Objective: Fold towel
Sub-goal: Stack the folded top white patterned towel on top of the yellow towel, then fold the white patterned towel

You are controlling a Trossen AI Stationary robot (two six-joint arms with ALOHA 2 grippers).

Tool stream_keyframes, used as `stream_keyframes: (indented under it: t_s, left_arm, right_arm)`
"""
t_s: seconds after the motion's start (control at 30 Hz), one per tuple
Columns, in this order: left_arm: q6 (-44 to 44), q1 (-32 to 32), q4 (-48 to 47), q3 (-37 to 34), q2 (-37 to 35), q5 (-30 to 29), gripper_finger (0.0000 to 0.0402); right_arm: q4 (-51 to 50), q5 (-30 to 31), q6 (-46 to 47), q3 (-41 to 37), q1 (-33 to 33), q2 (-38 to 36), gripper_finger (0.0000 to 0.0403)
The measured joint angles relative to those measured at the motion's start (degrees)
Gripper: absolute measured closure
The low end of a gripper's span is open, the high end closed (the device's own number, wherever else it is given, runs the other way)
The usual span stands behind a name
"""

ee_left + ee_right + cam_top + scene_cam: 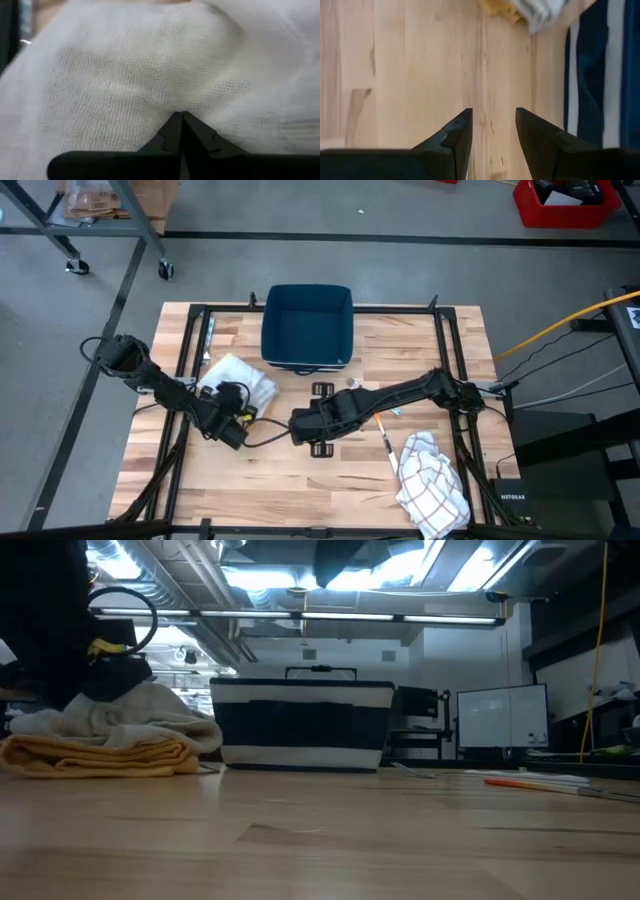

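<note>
A folded white towel (250, 378) lies on a folded yellow towel (100, 755) at the table's left, near the basket. In the low view the white towel (150, 710) heaps on the yellow one. My left gripper (181, 119) is shut, slanting down, with its tips at the white towel's top. The low view shows the left gripper (112, 680) as a dark shape over the heap. My right gripper (494, 122) hangs open above bare wood at mid-table, pointing steeply down and holding nothing. A second, crumpled white towel with dark blue-grey checks (430, 480) lies at the near right. My left gripper meets the white towel's upper surface (165, 95) with its shut fingertips, coming slanting down from the table's left and near side. Whether any cloth is caught between the tips does not show. The towel lies heaped on the yellow towel.
A dark blue basket with white stripes (307, 325) stands at the far middle, just behind the towel stack. An orange pen (385, 435) lies right of centre. Black frame rails (190, 350) run along the table's sides. Bare wood lies along the near middle.
</note>
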Motion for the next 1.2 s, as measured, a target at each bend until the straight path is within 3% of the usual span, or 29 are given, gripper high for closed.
stream_keyframes:
  t_s: [0.23, 0.37, 0.47, 0.63, 0.83, 1.0, 1.2]
  left_arm:
    - [-4.7, 2.4, -3.3, 0.3, 0.0, -3.2, 0.0396]
    - [-5.0, 1.3, -2.7, 3.6, 0.0, -9.2, 0.0396]
    - [0.7, 0.0, -2.6, 7.6, 0.0, -12.4, 0.0396]
    - [16.0, -2.3, -1.0, 14.4, -0.1, -12.5, 0.0396]
    - [27.5, -4.6, 14.1, 17.8, -0.1, -10.1, 0.0396]
    - [36.8, -5.3, 25.8, 17.8, -0.1, -2.0, 0.0396]
    - [44.9, -5.9, 31.2, 17.8, -0.1, 6.5, 0.0396]
  right_arm:
    - [-10.2, 0.0, 6.6, 0.0, 3.5, -1.8, 0.0249]
    - [-11.1, -1.2, 13.0, 0.0, 6.9, -2.1, 0.0249]
    - [-10.8, -4.0, 16.7, 0.0, 9.7, -2.1, 0.0249]
    - [-11.5, -5.1, 29.3, 0.0, 14.3, -2.1, 0.0249]
    - [-11.5, -7.9, 44.7, 0.0, 21.0, -1.7, 0.0249]
    - [-11.6, -10.3, 56.2, 0.0, 26.9, -1.7, 0.0249]
    - [-11.5, -13.5, 66.0, -0.7, 33.2, -1.7, 0.0249]
